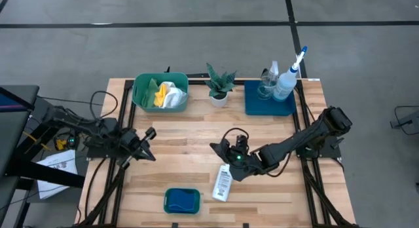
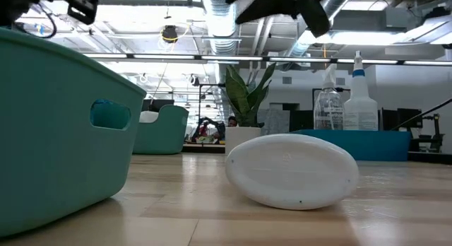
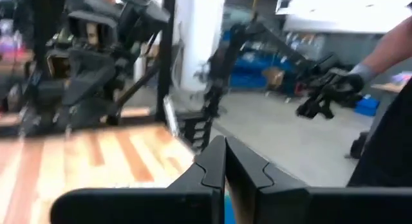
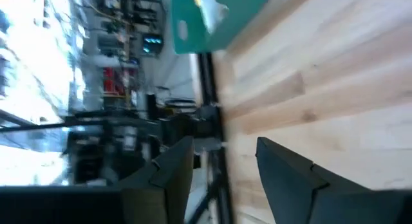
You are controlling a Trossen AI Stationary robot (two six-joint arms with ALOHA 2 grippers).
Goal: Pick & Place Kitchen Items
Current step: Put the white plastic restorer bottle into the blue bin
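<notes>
Your right hand (image 1: 222, 147) hovers empty with fingers apart, just beyond the small white bottle (image 1: 223, 183) lying on the counter (image 1: 190, 133). Your left hand (image 1: 149, 144) is closed on nothing near the counter's left edge.

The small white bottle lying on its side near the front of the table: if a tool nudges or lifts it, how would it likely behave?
The small white bottle lies flat, and the low view shows a rounded oval profile, so it may rock or slide on the smooth wooden table rather than roll. It looks like plastic: probably light, stiff and somewhat slippery.
</notes>
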